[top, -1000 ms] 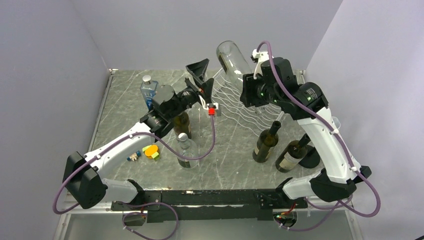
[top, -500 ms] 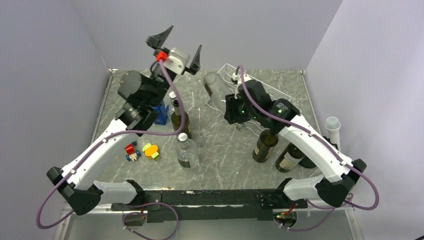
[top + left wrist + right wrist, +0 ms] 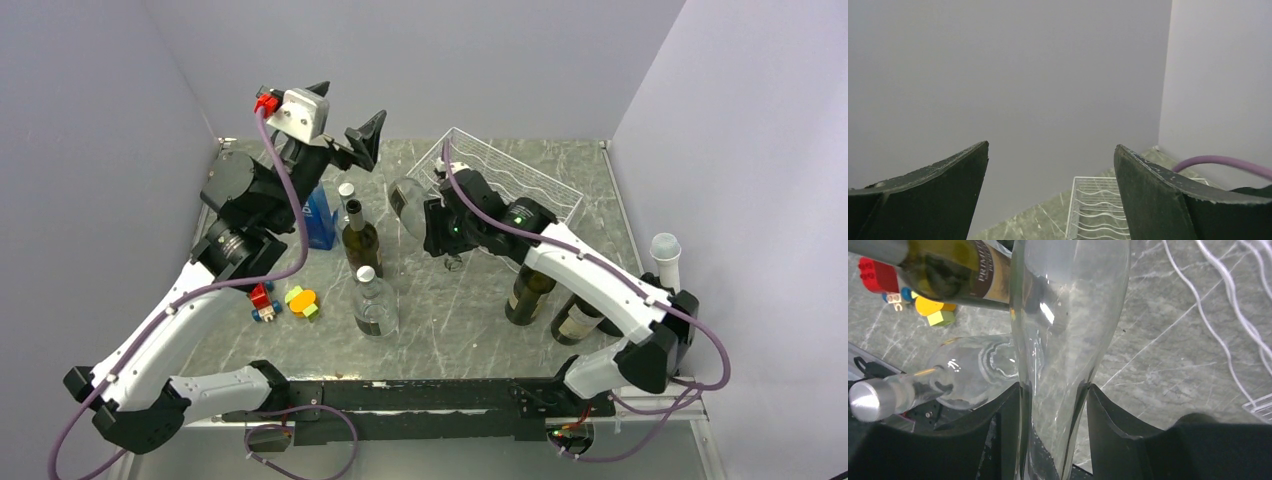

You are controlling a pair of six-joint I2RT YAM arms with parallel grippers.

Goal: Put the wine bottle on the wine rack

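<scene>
Right claw [image 3: 1054, 390] clamped on the clear wine bottle [image 3: 1068, 315], where the glass narrows. Bottle aloft, just off the left corner of the wine rack [image 3: 515, 175], in no groove yet. Step: the carry. Next, I judge: lower the bottle upright to the table, left of the rack. Left claw [image 3: 345, 110] apart, empty, raised high. Bench [image 3: 450, 320]: grey marble, dotted with standing bottles. Walls plain, pale lilac.

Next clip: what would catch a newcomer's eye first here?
The clear glass bottle clamped in the right tool hangs above the table beside the white wine rack at the back right. Next, the left tool, wide open and empty, raised high toward the back wall.
</scene>
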